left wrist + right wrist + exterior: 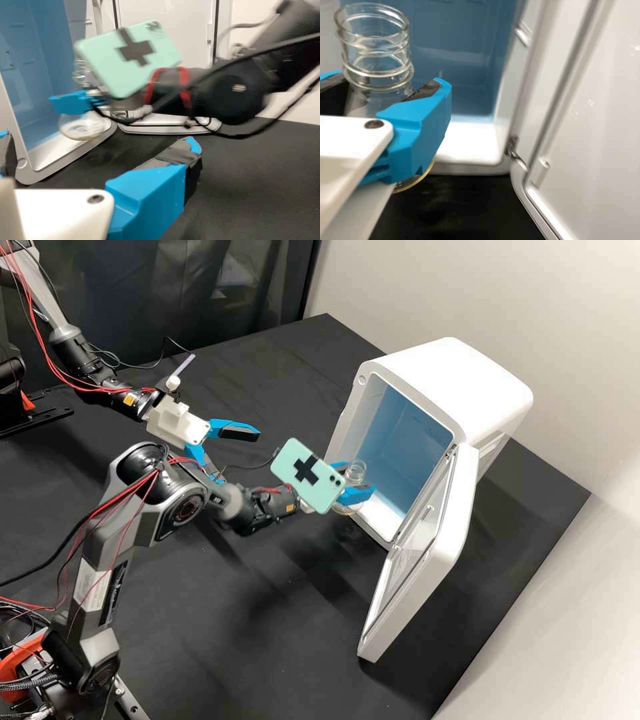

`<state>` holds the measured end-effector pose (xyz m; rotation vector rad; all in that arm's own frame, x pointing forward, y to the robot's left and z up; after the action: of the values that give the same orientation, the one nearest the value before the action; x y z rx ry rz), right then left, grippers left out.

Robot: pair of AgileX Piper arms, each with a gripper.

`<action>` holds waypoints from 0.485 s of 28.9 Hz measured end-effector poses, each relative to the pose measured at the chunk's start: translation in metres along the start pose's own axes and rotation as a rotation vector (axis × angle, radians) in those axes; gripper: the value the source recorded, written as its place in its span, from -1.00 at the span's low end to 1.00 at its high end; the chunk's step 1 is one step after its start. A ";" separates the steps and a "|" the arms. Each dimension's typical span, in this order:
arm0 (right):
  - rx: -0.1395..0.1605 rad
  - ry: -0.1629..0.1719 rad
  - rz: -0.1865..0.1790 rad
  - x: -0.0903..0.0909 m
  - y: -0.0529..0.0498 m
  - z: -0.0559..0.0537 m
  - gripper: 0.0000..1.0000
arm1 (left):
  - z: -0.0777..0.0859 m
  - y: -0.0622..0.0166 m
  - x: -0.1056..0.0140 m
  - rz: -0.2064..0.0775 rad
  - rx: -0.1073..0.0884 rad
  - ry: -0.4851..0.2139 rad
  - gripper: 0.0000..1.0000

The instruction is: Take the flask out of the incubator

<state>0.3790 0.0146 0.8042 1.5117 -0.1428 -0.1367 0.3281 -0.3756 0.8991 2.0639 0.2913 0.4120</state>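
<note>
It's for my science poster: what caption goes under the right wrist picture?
The right gripper holds a glass flask by its body at the open incubator mouth.

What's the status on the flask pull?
Right gripper jaws shut on flask body, at incubator mouth. Left gripper open, apart from incubator. Door open, nothing blocking.

Not much else here tbh: a black cloth-covered surface (280,613), a dark curtain (167,287) hanging behind its far left side, and a plain white wall (500,293) on the right.
</note>
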 end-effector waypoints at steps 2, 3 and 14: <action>0.010 -0.006 -0.006 -0.013 0.001 0.013 -1.00 | -0.001 0.0002 0.000 0.001 0.000 0.003 1.00; 0.018 -0.012 -0.007 -0.020 0.003 0.019 -1.00 | -0.001 0.0003 0.000 0.001 -0.001 0.004 1.00; 0.044 -0.021 -0.064 -0.088 -0.004 0.065 -1.00 | -0.005 -0.0036 -0.003 -0.014 -0.028 0.003 1.00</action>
<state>0.2809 -0.0342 0.8027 1.5602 -0.1146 -0.2019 0.3232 -0.3706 0.8980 2.0330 0.3002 0.4085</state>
